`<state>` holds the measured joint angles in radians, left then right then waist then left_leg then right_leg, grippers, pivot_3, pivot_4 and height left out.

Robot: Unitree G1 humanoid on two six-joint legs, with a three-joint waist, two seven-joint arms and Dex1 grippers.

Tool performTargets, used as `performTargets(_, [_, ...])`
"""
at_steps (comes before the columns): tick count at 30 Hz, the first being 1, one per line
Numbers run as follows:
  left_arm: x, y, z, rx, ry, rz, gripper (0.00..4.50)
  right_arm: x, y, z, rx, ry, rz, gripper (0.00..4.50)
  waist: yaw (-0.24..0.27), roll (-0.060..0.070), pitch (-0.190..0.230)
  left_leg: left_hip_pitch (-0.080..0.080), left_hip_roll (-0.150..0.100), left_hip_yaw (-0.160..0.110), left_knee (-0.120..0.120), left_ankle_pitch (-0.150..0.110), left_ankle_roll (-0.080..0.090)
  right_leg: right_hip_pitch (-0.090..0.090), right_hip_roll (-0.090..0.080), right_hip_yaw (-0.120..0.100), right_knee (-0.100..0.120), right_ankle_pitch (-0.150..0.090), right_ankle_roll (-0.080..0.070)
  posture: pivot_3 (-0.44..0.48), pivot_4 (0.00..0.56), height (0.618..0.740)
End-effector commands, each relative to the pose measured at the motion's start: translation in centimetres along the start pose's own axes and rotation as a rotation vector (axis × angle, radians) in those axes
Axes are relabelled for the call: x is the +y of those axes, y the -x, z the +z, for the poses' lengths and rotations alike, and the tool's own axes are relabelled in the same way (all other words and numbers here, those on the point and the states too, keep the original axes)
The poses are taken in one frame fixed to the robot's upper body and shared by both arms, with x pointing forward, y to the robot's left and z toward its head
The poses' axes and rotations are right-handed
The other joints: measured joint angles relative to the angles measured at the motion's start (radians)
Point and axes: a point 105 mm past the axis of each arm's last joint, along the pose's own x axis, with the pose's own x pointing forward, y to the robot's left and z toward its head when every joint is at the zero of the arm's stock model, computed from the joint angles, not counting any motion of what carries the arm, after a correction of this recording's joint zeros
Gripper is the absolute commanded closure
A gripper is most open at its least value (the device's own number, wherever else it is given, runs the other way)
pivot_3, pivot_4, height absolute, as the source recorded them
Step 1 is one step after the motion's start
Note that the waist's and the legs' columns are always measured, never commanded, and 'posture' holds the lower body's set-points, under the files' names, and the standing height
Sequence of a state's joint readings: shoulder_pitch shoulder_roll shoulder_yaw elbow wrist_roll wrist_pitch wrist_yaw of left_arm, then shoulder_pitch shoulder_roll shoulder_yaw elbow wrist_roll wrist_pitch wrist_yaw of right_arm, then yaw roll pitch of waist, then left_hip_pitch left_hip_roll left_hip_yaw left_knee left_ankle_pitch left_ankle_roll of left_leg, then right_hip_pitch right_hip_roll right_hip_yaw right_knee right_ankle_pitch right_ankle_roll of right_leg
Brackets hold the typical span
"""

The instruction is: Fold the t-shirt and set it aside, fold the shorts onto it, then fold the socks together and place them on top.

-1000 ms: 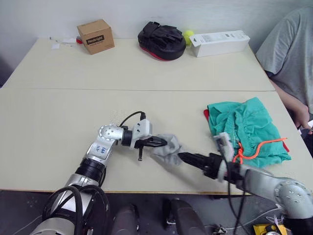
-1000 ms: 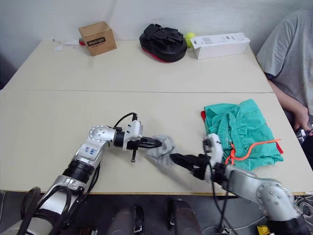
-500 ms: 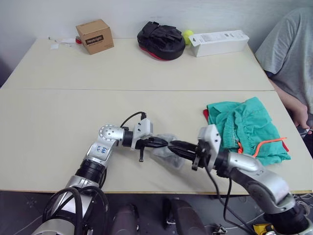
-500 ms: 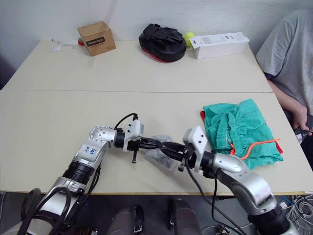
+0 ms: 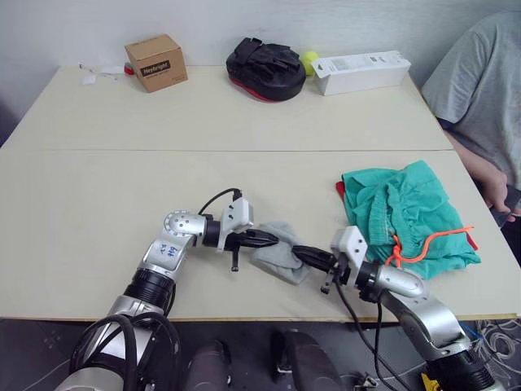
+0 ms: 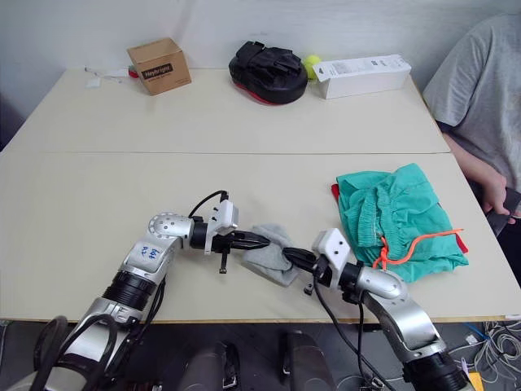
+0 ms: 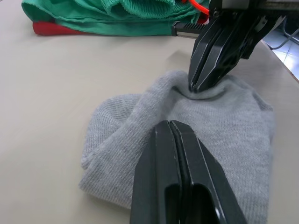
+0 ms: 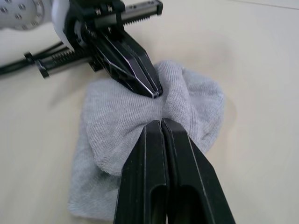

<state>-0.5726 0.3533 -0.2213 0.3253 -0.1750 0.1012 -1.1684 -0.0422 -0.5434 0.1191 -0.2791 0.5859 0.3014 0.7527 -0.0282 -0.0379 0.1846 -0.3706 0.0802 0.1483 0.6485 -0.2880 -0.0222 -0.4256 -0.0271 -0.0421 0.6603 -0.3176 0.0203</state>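
Both closed jaws meet tip-to-tip on the socks [image 5: 277, 257], shorts [image 5: 407, 220] lying nearby.

Light grey socks [image 5: 277, 257] bunch on the cream table [image 5: 98, 204]. Teal-green shorts [image 5: 404, 213] show a neon orange drawstring [image 5: 427, 243], red t-shirt [image 7: 56, 29] edging beneath.

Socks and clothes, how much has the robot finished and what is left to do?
The shorts already lie on the t-shirt, whose red edge peeks out beneath them, so those steps look done. The socks are in hand: the left hand and right hand press closed tips into the grey bundle on the table. Left: finish folding them together and put them on top of the shorts.
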Motion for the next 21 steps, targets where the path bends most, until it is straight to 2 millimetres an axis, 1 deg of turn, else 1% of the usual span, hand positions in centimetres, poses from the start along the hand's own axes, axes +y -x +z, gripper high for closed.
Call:
performTargets(1, [-0.2, 0.3, 1.2, -0.069, -0.032, -0.004, 4.50, 0.8, 1.4, 3.0, -0.060, -0.192, 0.030, 4.30, 0.000, 0.000, 0.000, 0.000, 0.000, 0.000, 0.000, 0.000, 0.000, 0.000, 0.000, 0.000, 0.000, 0.000, 0.000, 0.000, 0.150, 0.740])
performTargets(3, [-0.2, 0.8, 1.6, -0.084, -0.046, -0.007, 4.50, 0.8, 2.5, 3.0, -0.004, -0.346, 0.009, 3.88, 0.001, 0.000, 0.000, 0.000, 0.000, -0.001, 0.000, 0.000, 0.000, 0.000, 0.000, 0.000, 0.000, 0.000, 0.000, 0.000, 0.150, 0.740])
performTargets(5, [-0.1, 1.1, 1.9, -0.093, -0.057, -0.010, 4.50, 0.8, 3.4, 2.3, 0.084, -0.481, -0.017, 3.22, 0.001, 0.000, 0.000, -0.001, 0.000, -0.001, 0.000, 0.000, 0.001, 0.000, -0.001, 0.000, 0.000, 0.000, -0.001, 0.000, 0.150, 0.740])
performTargets(7, [0.0, 1.4, 2.1, -0.097, -0.066, -0.006, 4.50, 1.0, 4.5, 1.0, 0.196, -0.624, -0.044, 2.61, 0.000, 0.000, 0.000, -0.001, 0.000, -0.001, 0.000, -0.001, 0.002, 0.000, -0.001, 0.000, 0.000, 0.000, -0.001, 0.000, 0.150, 0.740])
performTargets(9, [0.1, 1.6, 2.1, -0.095, -0.069, -0.002, 4.50, 1.4, 5.1, 0.1, 0.259, -0.759, -0.065, 1.92, 0.000, 0.000, 0.000, -0.001, 0.000, -0.001, 0.000, -0.002, 0.003, 0.000, -0.001, 0.000, -0.001, 0.000, -0.001, 0.000, 0.150, 0.740])
performTargets(12, [0.2, 1.8, 1.7, -0.077, -0.072, 0.003, 4.50, 2.3, 4.4, 0.1, 0.265, -0.907, -0.044, 0.82, -0.001, 0.000, 0.000, -0.001, 0.000, -0.001, -0.001, -0.001, 0.003, 0.000, 0.000, 0.000, -0.001, 0.000, -0.001, 0.000, 0.150, 0.740])
performTargets(14, [0.2, 1.7, 1.3, -0.056, -0.069, 0.004, 4.50, 2.8, 3.2, 0.1, 0.253, -0.969, -0.039, 0.21, -0.002, 0.000, 0.000, -0.001, 0.000, -0.001, -0.001, -0.001, 0.003, 0.000, 0.001, 0.000, -0.001, 0.000, -0.001, 0.000, 0.150, 0.740])
performTargets(15, [0.2, 1.6, 1.2, -0.049, -0.068, 0.004, 4.50, 2.8, 2.7, 0.1, 0.252, -0.987, -0.045, 0.01, -0.003, 0.000, 0.000, -0.001, 0.000, -0.001, 0.000, -0.001, 0.003, 0.000, 0.001, 0.000, -0.001, 0.000, 0.000, 0.000, 0.150, 0.740])
performTargets(16, [0.2, 1.6, 1.1, -0.044, -0.068, 0.005, 4.50, 2.8, 2.5, 0.1, 0.253, -1.000, -0.052, 0.01, -0.003, 0.000, 0.000, -0.001, 0.000, -0.001, -0.001, -0.001, 0.003, 0.000, 0.001, 0.000, -0.001, 0.000, 0.000, 0.000, 0.150, 0.740])
performTargets(18, [0.3, 1.4, 0.7, -0.026, -0.066, 0.014, 4.50, 2.6, 1.3, 0.0, 0.238, -1.038, -0.065, 0.01, -0.001, 0.000, 0.000, -0.002, 0.000, -0.001, -0.001, -0.001, 0.003, -0.001, 0.001, 0.000, -0.002, 0.000, 0.001, 0.000, 0.150, 0.740])
performTargets(21, [0.4, 1.3, 0.2, -0.004, -0.055, 0.022, 4.50, 1.9, -0.5, -0.8, 0.259, -1.011, -0.105, 0.01, -0.003, 0.000, 0.000, -0.003, 0.001, -0.001, -0.001, -0.001, 0.003, -0.001, 0.001, 0.000, -0.003, 0.000, 0.002, 0.000, 0.150, 0.740])
